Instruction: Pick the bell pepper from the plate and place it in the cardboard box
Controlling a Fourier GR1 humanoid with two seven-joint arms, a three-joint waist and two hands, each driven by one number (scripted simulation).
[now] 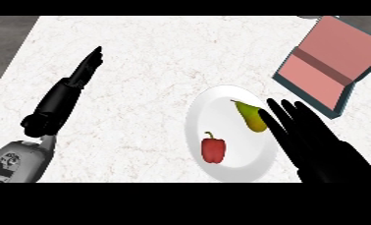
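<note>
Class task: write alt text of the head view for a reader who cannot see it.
A red bell pepper and a yellow-green pear lie apart on a white plate on a marble counter. The open right hand reaches over the plate's right edge; the open left hand is at left, a cardboard box at upper right.

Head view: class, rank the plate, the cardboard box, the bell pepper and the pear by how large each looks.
1. Plate and cardboard box: look similar; the box is cut off at the edge, so unranked.
2. Pear and bell pepper: near alike, too close to rank.
</note>
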